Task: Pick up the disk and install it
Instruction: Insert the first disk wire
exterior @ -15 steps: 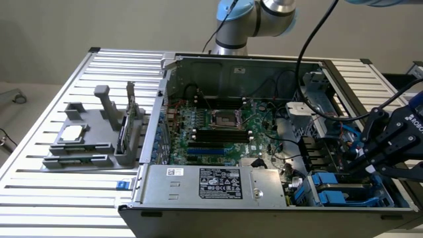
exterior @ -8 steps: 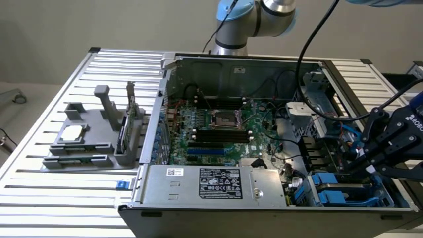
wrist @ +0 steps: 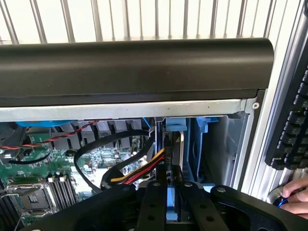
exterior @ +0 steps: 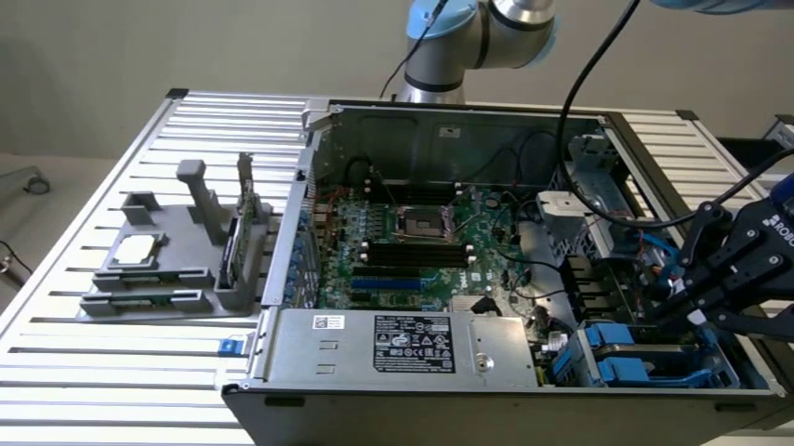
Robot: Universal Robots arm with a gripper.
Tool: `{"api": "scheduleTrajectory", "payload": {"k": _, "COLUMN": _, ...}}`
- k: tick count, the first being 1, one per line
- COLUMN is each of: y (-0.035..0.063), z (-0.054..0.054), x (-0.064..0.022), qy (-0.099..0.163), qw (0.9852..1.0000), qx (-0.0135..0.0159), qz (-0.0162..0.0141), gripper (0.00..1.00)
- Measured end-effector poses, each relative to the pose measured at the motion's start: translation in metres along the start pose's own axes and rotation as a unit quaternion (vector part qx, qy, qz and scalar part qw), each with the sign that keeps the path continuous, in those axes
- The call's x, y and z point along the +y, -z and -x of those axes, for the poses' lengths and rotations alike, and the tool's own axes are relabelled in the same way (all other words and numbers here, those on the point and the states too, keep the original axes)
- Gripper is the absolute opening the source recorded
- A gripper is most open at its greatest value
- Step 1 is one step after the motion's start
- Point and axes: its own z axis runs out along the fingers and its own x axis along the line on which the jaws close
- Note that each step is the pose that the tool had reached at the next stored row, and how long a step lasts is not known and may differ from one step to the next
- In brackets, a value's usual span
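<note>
My black gripper (exterior: pixel 686 312) reaches into the drive bay corner of the open computer case (exterior: pixel 447 121), at the exterior view's right. In the wrist view my gripper (wrist: pixel 171 186) is shut on a thin upright dark slab, the disk (wrist: pixel 172 212), seen edge-on between the two black fingers (wrist: pixel 155 207). The disk's far end points down into the bay beside blue plastic holders (wrist: pixel 176 126). In the exterior view the gripper body hides most of the disk.
Blue drive holders (exterior: pixel 620 351) sit in the bay near the front. A grey power-supply box (exterior: pixel 397 346), the motherboard (exterior: pixel 410 237) and red-yellow cables (wrist: pixel 139 171) lie close by. A grey fixture (exterior: pixel 174 265) stands at the exterior view's left. Beside the case are a keyboard (wrist: pixel 293 130) and a hand (wrist: pixel 297 195).
</note>
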Motion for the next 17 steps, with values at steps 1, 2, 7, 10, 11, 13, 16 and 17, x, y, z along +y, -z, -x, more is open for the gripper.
{"api": "scheduleTrajectory", "payload": {"k": 1, "y": 0.0001, "z": 0.0001, "x": 0.0003, "qy": 0.0, "qw": 1.0, "qx": -0.0001, "qz": -0.0005, "gripper": 0.16}}
{"api": "scheduleTrajectory", "payload": {"k": 2, "y": 0.0001, "z": 0.0002, "x": 0.0005, "qy": 0.0, "qw": 1.0, "qx": -0.0001, "qz": -0.001, "gripper": 0.16}}
{"api": "scheduleTrajectory", "payload": {"k": 7, "y": -0.0006, "z": 0.0014, "x": 0.0012, "qy": 0.0, "qw": 1.0, "qx": -0.0002, "qz": -0.0028, "gripper": 0.16}}
{"api": "scheduleTrajectory", "payload": {"k": 10, "y": -0.0012, "z": 0.0017, "x": 0.0014, "qy": 0.0, "qw": 1.0, "qx": -0.0004, "qz": -0.0031, "gripper": 0.16}}
{"api": "scheduleTrajectory", "payload": {"k": 11, "y": -0.0013, "z": 0.0017, "x": 0.0015, "qy": 0.0, "qw": 1.0, "qx": -0.0003, "qz": -0.0032, "gripper": 0.16}}
{"api": "scheduleTrajectory", "payload": {"k": 13, "y": -0.0015, "z": 0.0017, "x": 0.0016, "qy": 0.0, "qw": 1.0, "qx": -0.0002, "qz": -0.0034, "gripper": 0.16}}
{"api": "scheduleTrajectory", "payload": {"k": 16, "y": -0.0016, "z": 0.0017, "x": 0.0016, "qy": 0.0, "qw": 1.0, "qx": -0.0003, "qz": -0.0036, "gripper": 0.16}}
{"api": "scheduleTrajectory", "payload": {"k": 17, "y": -0.0016, "z": 0.0017, "x": 0.0016, "qy": 0.0, "qw": 1.0, "qx": -0.0002, "qz": -0.0037, "gripper": 0.16}}
